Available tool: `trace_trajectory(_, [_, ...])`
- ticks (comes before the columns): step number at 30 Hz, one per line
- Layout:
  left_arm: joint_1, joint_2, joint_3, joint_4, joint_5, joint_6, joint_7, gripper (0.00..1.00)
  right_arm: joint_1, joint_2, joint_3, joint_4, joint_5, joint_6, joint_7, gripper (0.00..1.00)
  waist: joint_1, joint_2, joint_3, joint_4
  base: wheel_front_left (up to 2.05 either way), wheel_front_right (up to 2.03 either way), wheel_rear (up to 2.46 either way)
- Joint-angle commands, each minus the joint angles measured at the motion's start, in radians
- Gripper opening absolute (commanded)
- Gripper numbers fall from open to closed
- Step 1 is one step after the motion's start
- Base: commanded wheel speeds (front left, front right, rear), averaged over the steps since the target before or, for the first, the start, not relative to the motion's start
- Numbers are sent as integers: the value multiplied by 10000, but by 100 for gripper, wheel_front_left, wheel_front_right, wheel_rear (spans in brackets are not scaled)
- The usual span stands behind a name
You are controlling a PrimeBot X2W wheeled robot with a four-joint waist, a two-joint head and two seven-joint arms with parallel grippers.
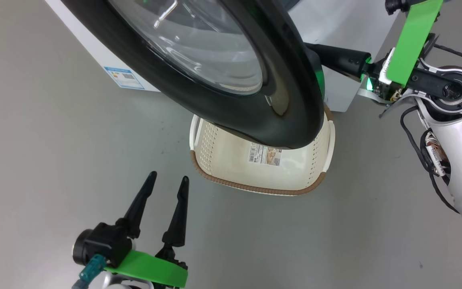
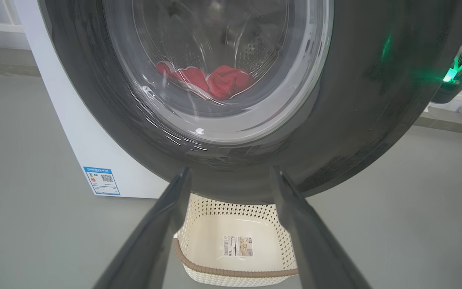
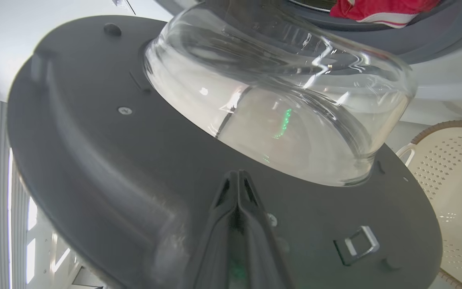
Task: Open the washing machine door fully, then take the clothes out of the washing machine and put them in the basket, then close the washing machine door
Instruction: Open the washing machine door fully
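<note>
One washer (image 2: 94,152), one door (image 1: 291,100), one basket (image 1: 223,156), one left pincer (image 1: 169,176), one right pincer (image 3: 238,174); clothes (image 2: 223,82) bunched, count unclear.

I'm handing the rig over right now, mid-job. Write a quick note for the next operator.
Left gripper: jaws open, holding nothing, above the floor near the basket.
Right gripper: jaws shut, tips at the inner face of the washing machine door.
Door is swung partway out, overhanging the basket. The clothes lie inside the washing machine; the basket is empty.
Done: door unlatched, part open.
Left: finish opening the door, move clothes to basket, close door.
</note>
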Motion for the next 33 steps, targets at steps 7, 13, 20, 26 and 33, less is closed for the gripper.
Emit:
trace_trajectory(7, [314,152,684,-161,292,-69,-93,100,864,73,-385,-475,-254,54,-545,100,0,-1,-392,-222,0,0,0])
trace_trajectory(13, [538,152,1113,-140,488,-184,-93,100,1736,73,-674,-742,-362,54,-1004,100,0,-1,-690,-541,0,0,0])
trace_trajectory(20, [883,152,1574,-72,746,-353,-93,100,3078,96,-1015,-943,-404,54,-1481,100,0,-1,-1147,-970,0,0,0])
trace_trajectory(26, [1157,152,1868,-37,919,-459,-93,100,4419,155,-1224,-1124,-479,54,-1874,100,0,-1,-1542,-1333,0,0,0])
trace_trajectory(33, [1432,152,2175,-65,974,-492,-93,100,5693,296,-1378,-1210,-647,54,-2449,100,0,-1,-1881,-1720,0,0,0])
